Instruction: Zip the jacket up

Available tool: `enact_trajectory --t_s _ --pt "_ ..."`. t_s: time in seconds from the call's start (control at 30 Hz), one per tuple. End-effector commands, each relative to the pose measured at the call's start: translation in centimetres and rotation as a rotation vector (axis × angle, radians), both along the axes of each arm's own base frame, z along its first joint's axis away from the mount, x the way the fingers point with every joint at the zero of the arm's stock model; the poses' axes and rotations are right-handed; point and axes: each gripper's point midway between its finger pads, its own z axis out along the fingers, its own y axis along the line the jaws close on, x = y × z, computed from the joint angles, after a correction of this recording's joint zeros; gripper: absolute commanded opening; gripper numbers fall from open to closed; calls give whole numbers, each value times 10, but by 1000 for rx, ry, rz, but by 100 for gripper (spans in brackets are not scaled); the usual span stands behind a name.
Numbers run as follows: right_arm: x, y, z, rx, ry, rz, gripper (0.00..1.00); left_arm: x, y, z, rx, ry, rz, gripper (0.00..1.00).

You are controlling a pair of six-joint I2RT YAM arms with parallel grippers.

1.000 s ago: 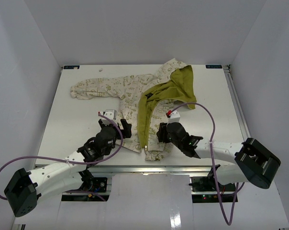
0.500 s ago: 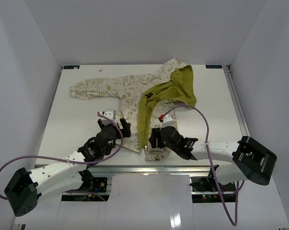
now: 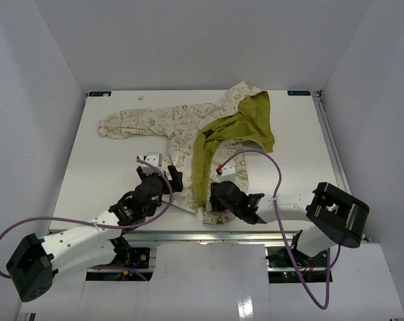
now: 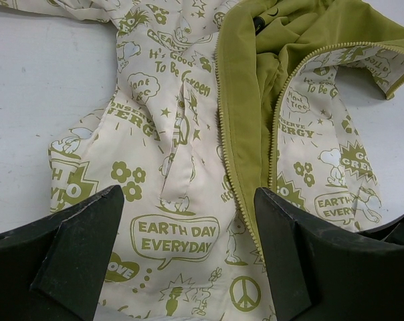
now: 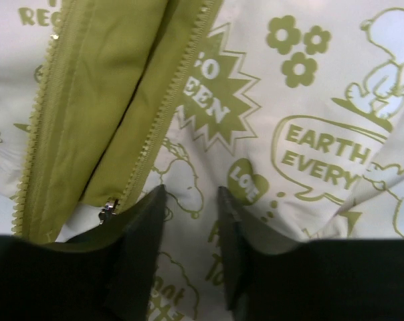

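Note:
The jacket (image 3: 188, 124) lies flat on the table, cream with green print, its front open and the olive lining showing. The zipper's two rows of teeth run apart down to the hem. My left gripper (image 3: 163, 175) hovers open over the left front panel (image 4: 168, 134), its jaws wide on either side of the "EARTH DAY" print (image 4: 188, 200). My right gripper (image 3: 215, 195) is low over the right front panel (image 5: 309, 100) near the hem, its jaws (image 5: 190, 197) a narrow gap apart with flat fabric showing between them. The metal zipper slider (image 5: 108, 210) sits just left of its left finger.
The white table (image 3: 108, 174) is enclosed by white walls at the left, right and back. A sleeve (image 3: 122, 124) stretches to the far left. Purple cables (image 3: 275, 170) loop off both arms. The jacket's hem lies close to the table's near edge.
My right gripper has slid left along the hem toward the bottom of the zipper, and its jaws widened and then narrowed. The left arm has not moved.

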Motion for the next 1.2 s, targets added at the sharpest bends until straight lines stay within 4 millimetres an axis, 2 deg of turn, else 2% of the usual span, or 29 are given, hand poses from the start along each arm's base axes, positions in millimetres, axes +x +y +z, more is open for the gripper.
enact_trajectory --t_s 0.0,0.1,0.2,0.3,0.47,0.5,0.57,0.83,0.93,1.07,1.17 --pt "1 -8 2 6 -30 -25 35 1 -1 7 -11 -14 -1 89" --pt "3 -1 13 31 -46 1 27 1 -3 5 -3 -7 -6 89" --pt "5 8 20 24 -53 29 11 2 -4 2 10 5 -7 89" --pt "8 11 26 29 -66 27 8 2 -5 1 6 8 -10 90" --pt "14 7 46 52 -112 3 9 1 -9 1 0 6 -29 90" --pt "14 6 47 51 -115 1 14 1 -8 0 0 7 -27 90" --pt "11 7 45 46 -101 13 30 2 -8 2 0 6 -20 90" --pt "9 9 30 -25 -68 23 42 0 -5 5 -13 -5 -16 90" --pt "19 11 29 -54 -80 -17 48 0 -6 6 -15 -4 -19 90" --pt "33 15 21 -119 -84 -60 43 0 -5 6 -16 -2 -17 90" --pt "31 19 8 -145 -53 -56 34 0 -5 7 -20 -5 -16 90"
